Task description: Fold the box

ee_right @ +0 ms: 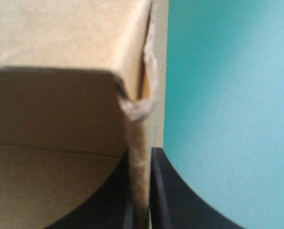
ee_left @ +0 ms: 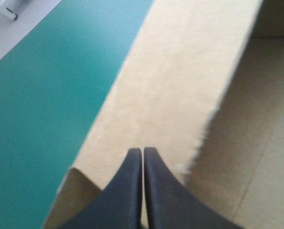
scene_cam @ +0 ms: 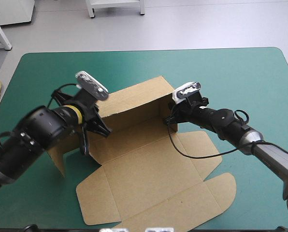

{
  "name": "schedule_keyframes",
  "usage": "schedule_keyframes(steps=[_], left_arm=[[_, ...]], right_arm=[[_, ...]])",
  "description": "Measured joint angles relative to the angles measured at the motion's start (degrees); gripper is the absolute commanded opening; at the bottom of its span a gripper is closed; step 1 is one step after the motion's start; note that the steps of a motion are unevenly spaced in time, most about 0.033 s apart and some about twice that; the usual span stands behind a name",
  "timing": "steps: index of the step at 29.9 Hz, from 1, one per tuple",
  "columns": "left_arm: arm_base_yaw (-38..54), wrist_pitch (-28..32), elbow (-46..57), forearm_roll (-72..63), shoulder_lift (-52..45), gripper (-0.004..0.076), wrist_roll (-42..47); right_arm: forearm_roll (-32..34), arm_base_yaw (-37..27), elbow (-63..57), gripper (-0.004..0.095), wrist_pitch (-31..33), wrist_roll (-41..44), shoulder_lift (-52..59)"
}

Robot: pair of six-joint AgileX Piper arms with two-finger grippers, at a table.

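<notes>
High view: we've got the box sitting mid teal-green cover, far wall up, near panels flat on it. Our left gripper is shut on nothing and right gripper is clamped on its right end. We'd say maybe halfway, with tucking and the front wall left.

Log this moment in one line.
box: far wall raised, front panels flat | left gripper: shut on nothing | right gripper: shut on box

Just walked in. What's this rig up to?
Both arms are folding the brown box on the teal-green table. The rear wall is raised; the front panels lie flat. The right pincer is shut on the wall's right end, the left pincer shut on nothing at the left side.
</notes>
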State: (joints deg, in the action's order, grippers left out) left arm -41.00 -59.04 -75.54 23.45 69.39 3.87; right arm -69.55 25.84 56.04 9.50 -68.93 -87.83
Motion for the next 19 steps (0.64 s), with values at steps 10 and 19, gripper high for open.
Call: schedule_keyframes(steps=[10, 19], left_arm=[[43.4, -2.6, -10.7, -34.7, 6.7, -0.0003, -21.3], [55.3, -3.0, -10.8, -45.1, 13.1, -0.0003, -28.0]], right_arm=[[22.2, -2.9, 1.1, 0.0001, 8.2, 26.6, 3.3], [43.5, -8.4, 10.1, 0.0001, 27.6, 49.6, 6.1]])
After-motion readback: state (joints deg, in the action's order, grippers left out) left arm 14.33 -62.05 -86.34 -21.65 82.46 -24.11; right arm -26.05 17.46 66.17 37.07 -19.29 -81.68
